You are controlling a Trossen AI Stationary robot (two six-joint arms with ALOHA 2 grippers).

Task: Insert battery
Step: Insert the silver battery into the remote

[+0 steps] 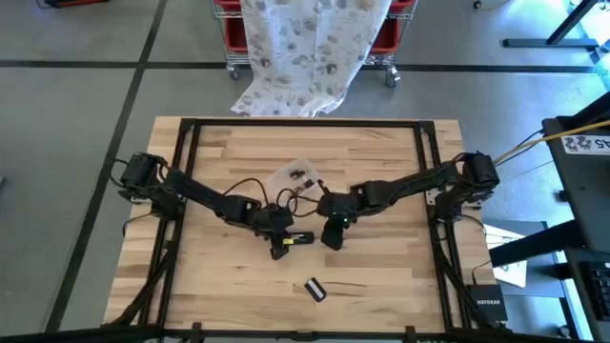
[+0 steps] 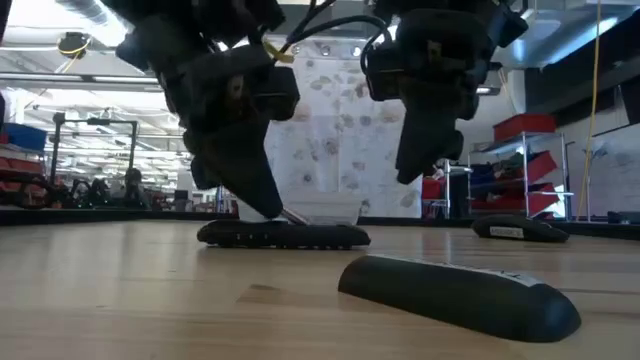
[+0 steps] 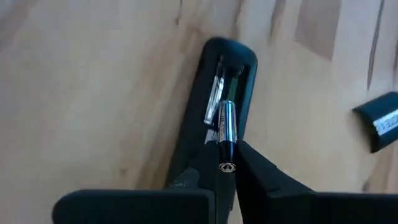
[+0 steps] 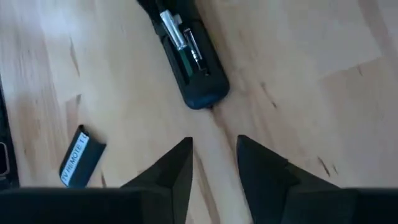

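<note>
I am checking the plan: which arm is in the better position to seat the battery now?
Probably the left. The left gripper is shut on the battery, angled into the remote's open compartment. The right gripper hovers open and empty, short of the remote's end.

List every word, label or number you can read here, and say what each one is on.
"TV REMOTE 1": white label on the loose battery cover lying on the table.
"NETGEAR": black box at the table's right edge.
White sign, right: too blurred to read.
Battery in the left gripper: print unreadable.
</note>
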